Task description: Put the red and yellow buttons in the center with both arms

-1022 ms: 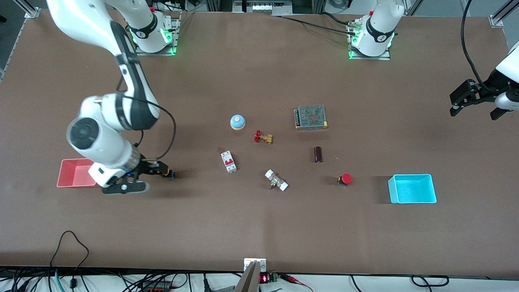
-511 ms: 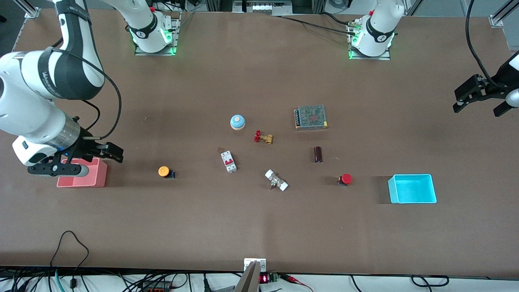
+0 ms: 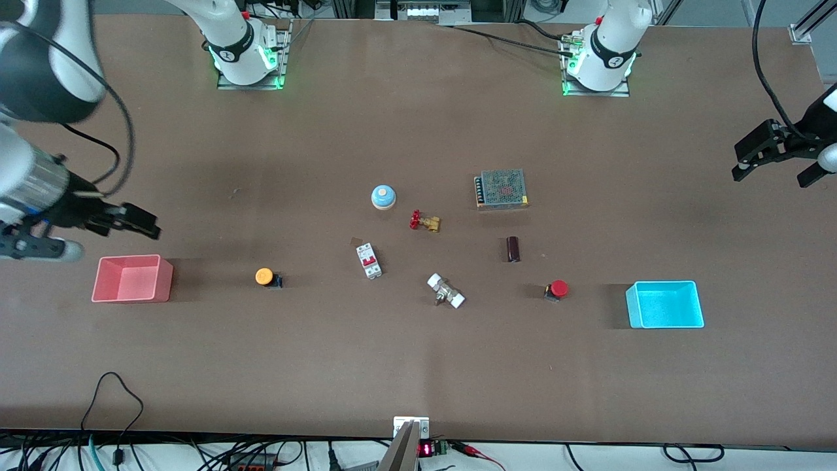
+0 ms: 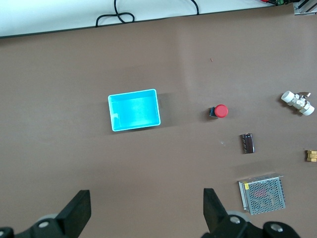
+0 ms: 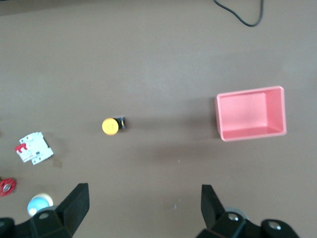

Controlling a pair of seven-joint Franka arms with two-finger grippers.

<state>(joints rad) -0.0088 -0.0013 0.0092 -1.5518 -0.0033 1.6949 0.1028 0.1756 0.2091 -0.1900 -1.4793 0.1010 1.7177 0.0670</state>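
The yellow button (image 3: 265, 277) stands on the brown tabletop between the pink bin (image 3: 104, 288) and the circuit breaker (image 3: 369, 260). It also shows in the right wrist view (image 5: 111, 126). The red button (image 3: 557, 288) stands between the white fitting (image 3: 446, 291) and the cyan bin (image 3: 666, 321), and shows in the left wrist view (image 4: 220, 111). My right gripper (image 3: 111, 239) is open and empty, high over the table by the pink bin. My left gripper (image 3: 771, 176) is open and empty, high over the left arm's end of the table.
A blue-domed button (image 3: 383, 196), a red-handled brass valve (image 3: 424, 221), a metal power supply (image 3: 501, 188) and a dark cylinder (image 3: 513, 248) lie around the middle. Bare tabletop (image 3: 418, 366) lies nearer to the front camera.
My right gripper let go of the yellow button, rose and drew back toward the right arm's end of the table. The left gripper shifted slightly toward the bases.
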